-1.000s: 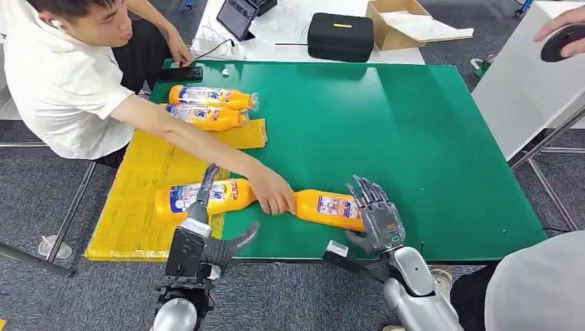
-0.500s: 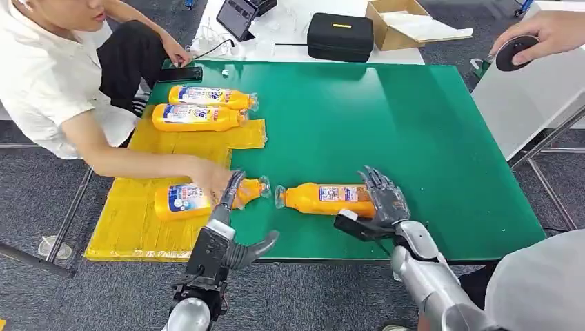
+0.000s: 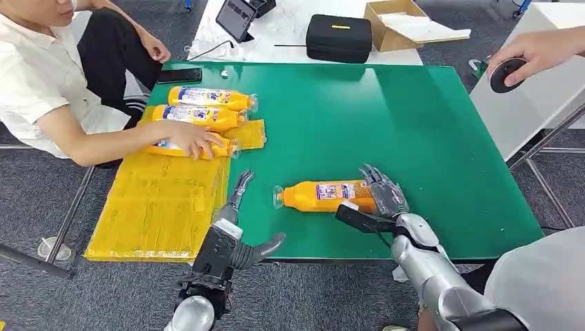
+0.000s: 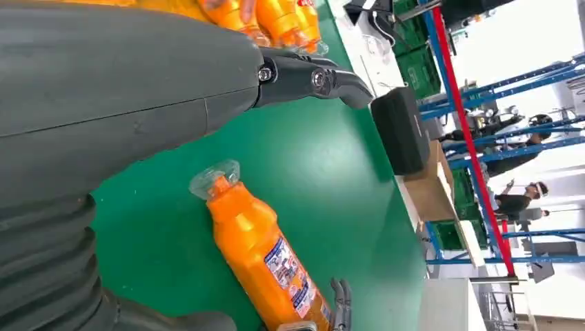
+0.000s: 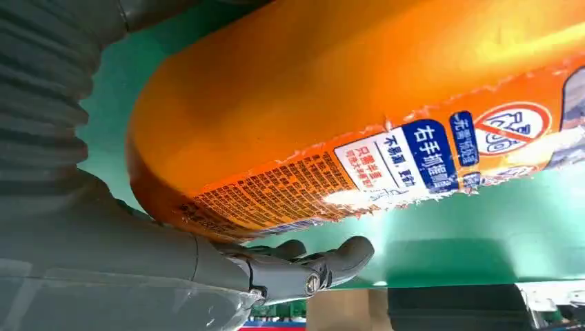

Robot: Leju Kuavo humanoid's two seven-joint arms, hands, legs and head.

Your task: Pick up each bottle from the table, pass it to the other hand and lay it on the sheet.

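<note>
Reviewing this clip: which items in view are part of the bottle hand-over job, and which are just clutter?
Job items:
- orange bottle on the green table, at the right hand
- left hand
- yellow sheet
- three bottles at the sheet's far end, one under a person's hand

Clutter:
- black case
- cardboard box
- phone
- tablet

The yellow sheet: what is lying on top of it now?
Three orange bottles lie side by side at the far end of the yellow sheet. A person's hand covers part of the nearest one, so its label is mostly hidden.
</note>
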